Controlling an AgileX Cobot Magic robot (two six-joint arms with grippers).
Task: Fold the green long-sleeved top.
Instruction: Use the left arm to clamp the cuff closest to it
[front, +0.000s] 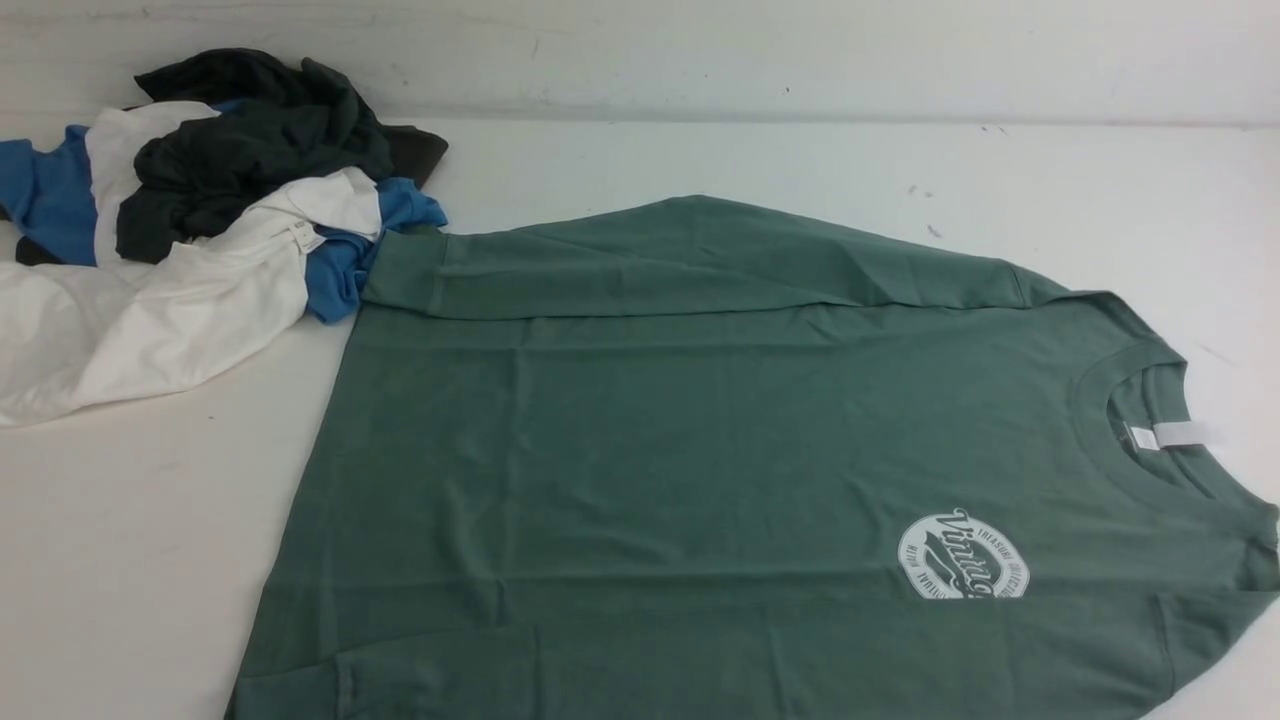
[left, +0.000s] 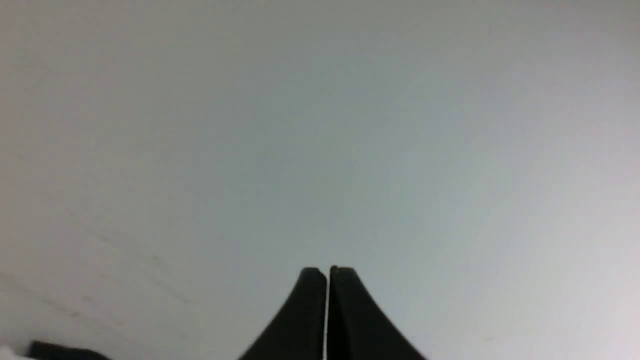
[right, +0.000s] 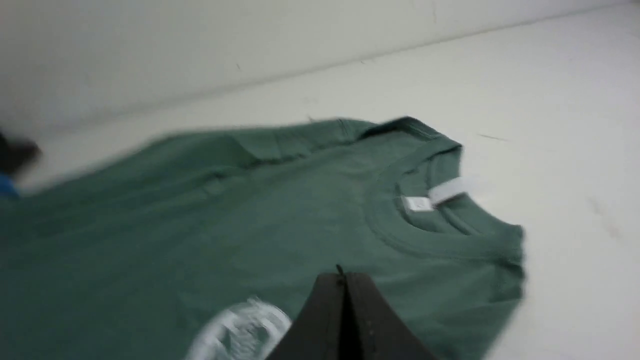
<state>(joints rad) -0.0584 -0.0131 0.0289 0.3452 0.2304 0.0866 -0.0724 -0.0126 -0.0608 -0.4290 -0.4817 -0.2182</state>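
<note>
The large dull green long-sleeved top (front: 700, 450) of cotton lies spread flat on the white table (front: 150, 560), front side up, with its ribbed round neck (front: 1092, 410) toward my right and its hem toward my left. One long sleeve (front: 700, 255) is laid across the far edge of the body. A white tag (front: 1180, 435) shows inside the neck, and a round white "Vintage" logo (front: 962, 557) sits on the chest. At the far left of the table is a loose heap of blue, white and dark grey garments (front: 200, 190); a blue part of it lies against the end of that sleeve. My left pincer (left: 327, 272) has its two black fingers pressed together with nothing between them, over bare white surface. My right pincer (right: 342, 277) is also closed together and empty. Its tips show over the green cloth between the logo and the neck, but I cannot tell if they touch it.
</note>
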